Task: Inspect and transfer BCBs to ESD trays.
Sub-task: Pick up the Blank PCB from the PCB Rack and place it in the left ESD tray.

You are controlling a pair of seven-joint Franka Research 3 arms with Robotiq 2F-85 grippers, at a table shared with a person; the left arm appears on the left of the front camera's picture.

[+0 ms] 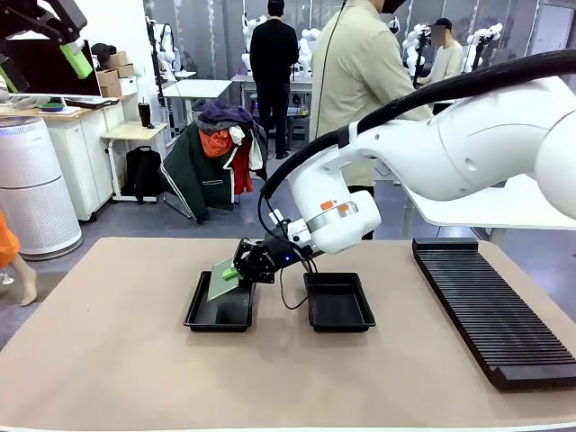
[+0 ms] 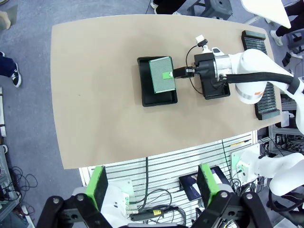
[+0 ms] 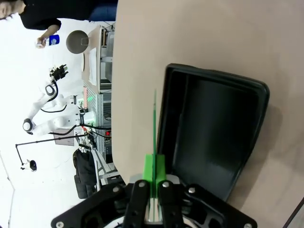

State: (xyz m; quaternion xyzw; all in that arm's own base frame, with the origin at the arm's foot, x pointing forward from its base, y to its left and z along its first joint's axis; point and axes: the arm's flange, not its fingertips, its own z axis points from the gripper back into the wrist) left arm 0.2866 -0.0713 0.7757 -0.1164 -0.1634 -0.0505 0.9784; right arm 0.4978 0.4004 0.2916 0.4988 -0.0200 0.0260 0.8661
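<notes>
One BCB (image 2: 159,71), patterned overhead, edge-on in right pincer (image 3: 154,167).

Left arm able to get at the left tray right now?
Probably not cleanly: the right gripper holds a BCB over the left tray, covering much of it. The left gripper hangs open high above the table.

The desk (image 1: 108,360) is seen low from the robot's side and from way overhead by the left wrist. The shared tray (image 3: 213,123) is shot close-up by the right wrist.
</notes>
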